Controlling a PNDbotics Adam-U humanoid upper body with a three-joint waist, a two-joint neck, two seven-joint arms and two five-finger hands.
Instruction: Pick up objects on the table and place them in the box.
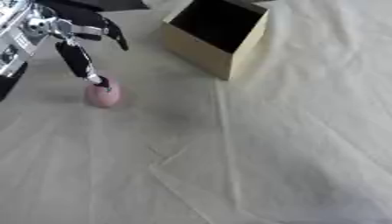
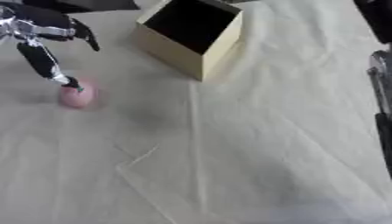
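Observation:
A small pink rounded object (image 1: 102,95) lies on the white cloth at the left. My left hand (image 1: 54,28) comes in from the upper left with its fingers spread. One long finger (image 1: 79,63) points down and its tip touches the top of the pink object, while another finger (image 1: 116,37) sticks out towards the box. The open cardboard box (image 1: 201,53) stands at the top middle, tilted in the view, with a dark inside. A black and silver part of my right arm or hand (image 2: 380,87) shows only at the right edge of the right eye view.
A creased white cloth (image 1: 253,153) covers the whole table, with folds running down the middle. A dark object (image 1: 107,4) lies at the far edge behind my left hand.

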